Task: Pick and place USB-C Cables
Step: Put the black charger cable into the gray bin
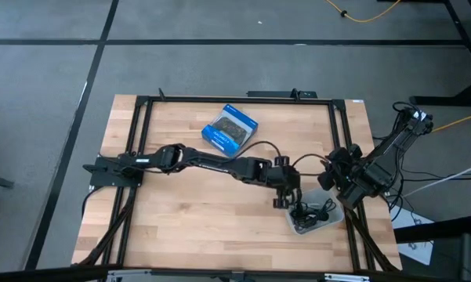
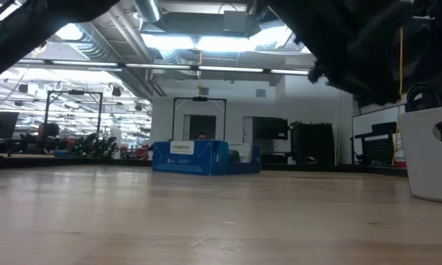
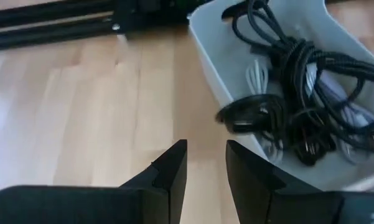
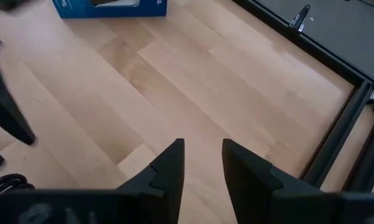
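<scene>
Left gripper (image 3: 205, 168) poised beside pale bin (image 3: 206, 56), jaws slightly parted, empty. USB-C cables (image 3: 299, 93) tangled inside bin at counter (image 1: 188, 211) edge. Right gripper (image 4: 202, 165) idle nearby, likewise empty-jawed. Next, probably: reaching in, clamping one cable.

Both arms are dark, jointed and slender. The left gripper (image 3: 205, 167) and right gripper (image 4: 202, 165) each carry two black wedge-shaped fingers. Thick black leads trail from the right arm's base.
</scene>
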